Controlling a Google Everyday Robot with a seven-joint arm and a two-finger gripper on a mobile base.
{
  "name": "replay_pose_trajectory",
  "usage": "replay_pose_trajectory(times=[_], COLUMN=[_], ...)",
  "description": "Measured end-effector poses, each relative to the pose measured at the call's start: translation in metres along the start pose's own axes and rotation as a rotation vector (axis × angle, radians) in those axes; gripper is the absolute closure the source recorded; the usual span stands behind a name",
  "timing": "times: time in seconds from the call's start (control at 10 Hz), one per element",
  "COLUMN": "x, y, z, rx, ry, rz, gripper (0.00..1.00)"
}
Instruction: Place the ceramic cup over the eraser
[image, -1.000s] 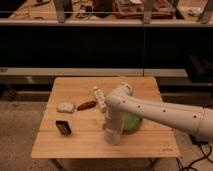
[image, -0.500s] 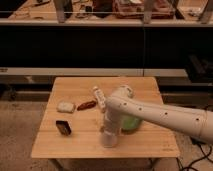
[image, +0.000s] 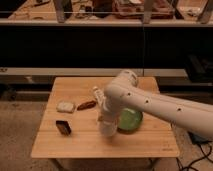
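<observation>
— Where is the gripper (image: 106, 131)?
— Lower centre of the frame, well above the table (image: 150, 142), just left of the green bowl (image: 131, 121), fingers pressed together.
— And the eraser (image: 63, 127)?
— Lower left, well apart from it.
— The ceramic cup?
— It cannot be told apart from the white gripper.

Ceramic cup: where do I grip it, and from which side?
Grip the ceramic cup across its wall, from above: it is small with no handle showing, and the green bowl sits close beside it. The hand is well above the table, shut.
</observation>
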Motion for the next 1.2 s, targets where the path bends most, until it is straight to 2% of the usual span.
replay_pose_trajectory(times=[0.2, 0.3, 0.5, 0.8, 1.0, 1.2], x=[0.008, 0.011, 0.017, 0.02, 0.021, 0.022], y=[-0.031, -0.058, -0.092, -0.137, -0.158, -0.184], z=[-0.035, -0.056, -0.074, -0.084, -0.079, -0.07], rx=[0.025, 0.056, 0.092, 0.113, 0.104, 0.119], ry=[0.029, 0.033, 0.022, -0.015, -0.038, -0.062], rz=[-0.032, -0.058, -0.088, -0.141, -0.171, -0.207], gripper=[1.0, 1.0, 1.0, 1.0, 1.0, 1.0])
